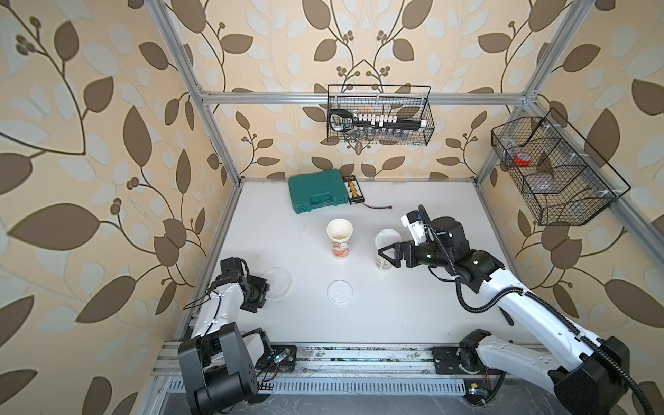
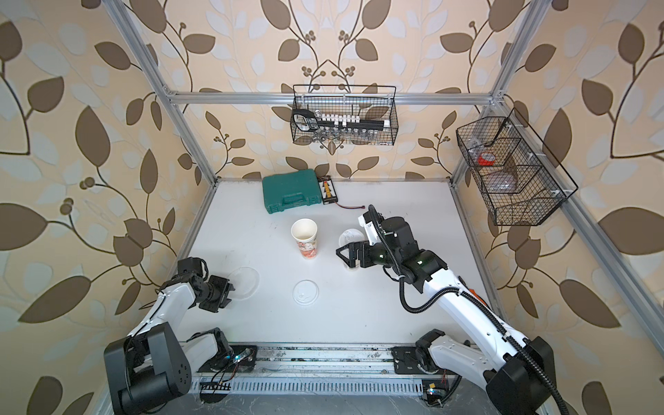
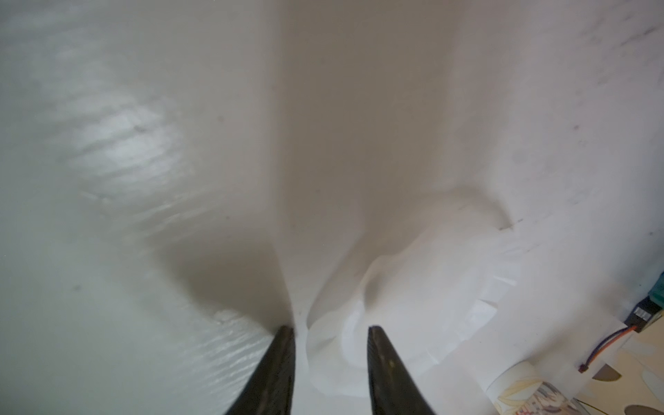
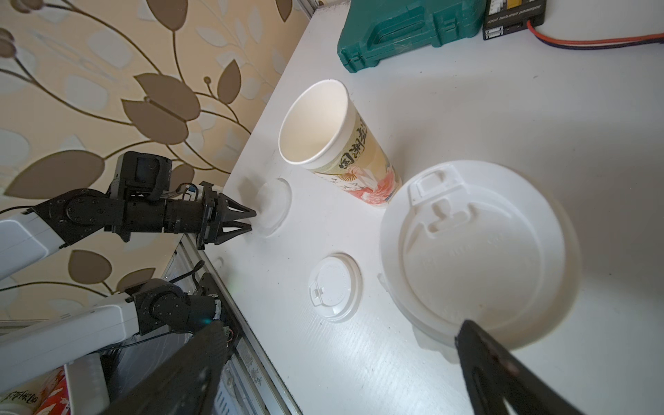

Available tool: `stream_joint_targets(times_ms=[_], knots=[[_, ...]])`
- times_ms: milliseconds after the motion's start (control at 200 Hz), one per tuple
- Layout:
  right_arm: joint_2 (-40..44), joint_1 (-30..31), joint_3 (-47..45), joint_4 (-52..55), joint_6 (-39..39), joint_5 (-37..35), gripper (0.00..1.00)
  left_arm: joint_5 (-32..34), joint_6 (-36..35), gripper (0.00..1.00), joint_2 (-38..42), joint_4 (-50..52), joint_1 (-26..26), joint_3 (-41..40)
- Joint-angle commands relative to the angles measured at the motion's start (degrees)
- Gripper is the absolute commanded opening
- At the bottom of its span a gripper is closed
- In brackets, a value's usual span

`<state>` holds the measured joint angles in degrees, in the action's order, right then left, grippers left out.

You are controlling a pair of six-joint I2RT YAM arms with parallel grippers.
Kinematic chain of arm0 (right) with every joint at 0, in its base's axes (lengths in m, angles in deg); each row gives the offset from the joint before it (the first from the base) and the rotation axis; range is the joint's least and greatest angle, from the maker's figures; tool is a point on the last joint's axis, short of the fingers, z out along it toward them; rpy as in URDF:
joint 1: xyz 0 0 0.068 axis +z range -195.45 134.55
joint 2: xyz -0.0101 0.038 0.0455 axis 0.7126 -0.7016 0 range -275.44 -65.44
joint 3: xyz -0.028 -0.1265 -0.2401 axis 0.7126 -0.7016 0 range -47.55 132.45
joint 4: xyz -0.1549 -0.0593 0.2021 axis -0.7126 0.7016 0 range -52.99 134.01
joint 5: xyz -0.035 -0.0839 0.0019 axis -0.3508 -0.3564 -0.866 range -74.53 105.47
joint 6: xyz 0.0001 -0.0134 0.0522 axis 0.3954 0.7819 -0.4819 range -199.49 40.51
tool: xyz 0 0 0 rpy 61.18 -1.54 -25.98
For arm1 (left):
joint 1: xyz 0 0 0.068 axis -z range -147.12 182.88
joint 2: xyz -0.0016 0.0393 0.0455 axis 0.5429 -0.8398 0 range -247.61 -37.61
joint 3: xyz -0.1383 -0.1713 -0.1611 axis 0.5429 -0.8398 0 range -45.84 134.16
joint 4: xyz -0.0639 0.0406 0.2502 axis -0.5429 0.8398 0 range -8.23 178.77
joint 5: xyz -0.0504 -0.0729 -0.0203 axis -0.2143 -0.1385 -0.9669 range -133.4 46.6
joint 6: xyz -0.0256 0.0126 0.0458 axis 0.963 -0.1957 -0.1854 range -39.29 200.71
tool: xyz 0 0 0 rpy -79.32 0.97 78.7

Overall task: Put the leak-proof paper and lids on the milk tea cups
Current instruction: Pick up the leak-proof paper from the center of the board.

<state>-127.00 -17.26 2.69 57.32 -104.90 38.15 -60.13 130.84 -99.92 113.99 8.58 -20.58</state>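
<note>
Left gripper (image 3: 330,332) fingers stand narrow, astride the crumpled edge of the leak-proof paper (image 3: 413,298), lower left on the table. Right gripper (image 1: 384,251), spread wide, flanks the lidded cup (image 1: 383,265); the red-orange cup (image 1: 339,239) stands centre, uncovered.

Lying at the far edge of the white worktop (image 1: 395,316): green tool case (image 1: 318,190), just beside it black charger board (image 1: 354,189) trailing a red wire (image 1: 377,206). Resting nearer the front: loose white lid (image 1: 339,291). Hanging from the frame rails: back wire basket (image 1: 379,115), side wire basket (image 1: 553,172).
</note>
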Motion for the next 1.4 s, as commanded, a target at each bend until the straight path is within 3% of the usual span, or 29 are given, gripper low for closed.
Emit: stream_joint_targets(times_ms=[0,195,415,850,1395], knots=[[0.7,-0.3,-0.8,-0.6,0.8,0.9,1.00,-0.3,0.9,0.24,-0.3,-0.6,0.6,-2.1],[0.6,-0.3,-0.9,-0.5,0.7,0.9,1.00,-1.0,0.8,0.00,0.2,-2.1,0.6,-1.7],[0.7,-0.3,-0.8,-0.3,0.5,0.9,1.00,-3.2,0.6,0.00,3.1,0.2,0.6,1.3],[-0.1,-0.3,1.3,1.1,0.3,0.5,1.00,-7.5,1.4,0.00,3.7,5.9,4.2,16.3],[0.4,-0.3,4.0,4.1,0.2,-3.5,1.00,-9.5,7.3,0.00,-4.1,0.5,21.7,40.4]])
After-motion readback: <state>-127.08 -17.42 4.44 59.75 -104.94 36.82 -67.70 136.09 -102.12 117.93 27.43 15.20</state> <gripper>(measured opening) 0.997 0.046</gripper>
